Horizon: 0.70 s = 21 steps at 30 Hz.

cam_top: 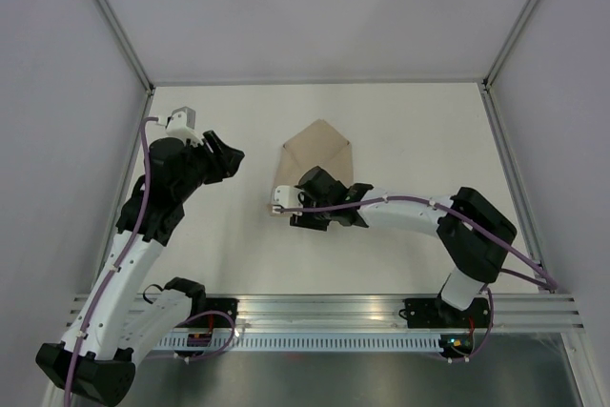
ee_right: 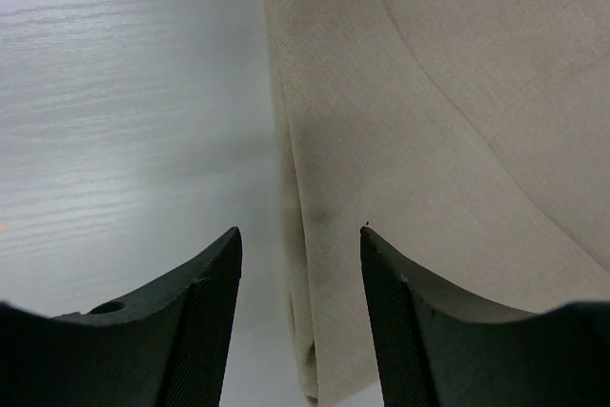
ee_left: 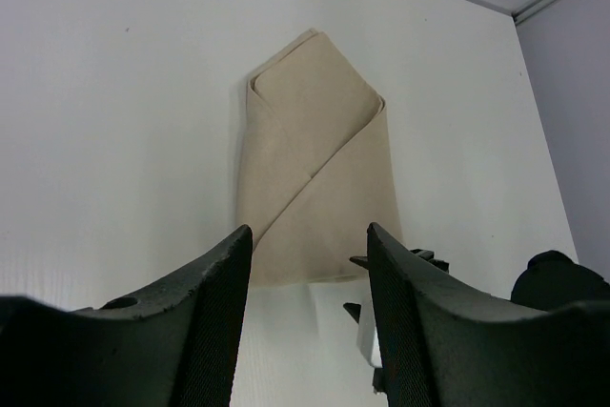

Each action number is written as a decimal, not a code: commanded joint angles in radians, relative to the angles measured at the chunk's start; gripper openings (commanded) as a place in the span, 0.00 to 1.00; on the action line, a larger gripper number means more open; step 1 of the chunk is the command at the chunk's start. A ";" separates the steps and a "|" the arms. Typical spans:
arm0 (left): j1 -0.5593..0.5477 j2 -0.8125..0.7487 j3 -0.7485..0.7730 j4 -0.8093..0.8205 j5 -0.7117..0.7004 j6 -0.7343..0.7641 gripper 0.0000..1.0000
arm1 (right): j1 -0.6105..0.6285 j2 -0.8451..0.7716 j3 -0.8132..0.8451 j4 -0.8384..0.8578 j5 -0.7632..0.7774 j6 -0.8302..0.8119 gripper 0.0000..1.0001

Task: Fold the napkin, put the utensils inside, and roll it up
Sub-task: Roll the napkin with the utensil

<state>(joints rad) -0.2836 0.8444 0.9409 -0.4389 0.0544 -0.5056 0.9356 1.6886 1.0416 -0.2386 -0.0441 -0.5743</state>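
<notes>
Shows, at left, the left gripper (cam_top: 221, 157) raised near the far-left part of the bench (cam_top: 429, 140), fingers spread wide and holding nothing, aimed across at the napkin (cam_top: 319, 152). Finds the napkin at mid-bench, nearer the far edge than the near one, with the right gripper (cam_top: 317, 186) low over its near-left corner, fingers parted about as wide, empty, straddling the folded near edge without gripping it. Risks, from here, catching only the top layer if closed on that edge, which would peel the pocket open instead of rolling it. Risks too dragging the whole bundle toward the near edge, since loose cloth probably slides easily on the smooth white top. Reveals no utensils in any view, so cannot say whether any are tucked inside. Looks plain beige and woven: two flaps crossed diagonally into a pocket, pointed toward the far edge, squared off at the near end, lying flat with soft fold lines.
</notes>
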 commanded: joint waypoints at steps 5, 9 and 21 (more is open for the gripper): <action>-0.002 -0.004 0.021 0.002 -0.008 0.055 0.57 | 0.031 0.069 -0.012 0.123 0.133 -0.018 0.58; -0.002 -0.001 0.015 0.006 -0.011 0.065 0.57 | 0.034 0.109 -0.031 0.166 0.181 -0.032 0.56; -0.002 0.007 -0.027 0.034 -0.002 0.072 0.57 | 0.032 0.132 -0.090 0.217 0.178 -0.064 0.54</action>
<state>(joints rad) -0.2836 0.8501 0.9230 -0.4374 0.0536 -0.4759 0.9649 1.7981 0.9775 -0.0330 0.1104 -0.6144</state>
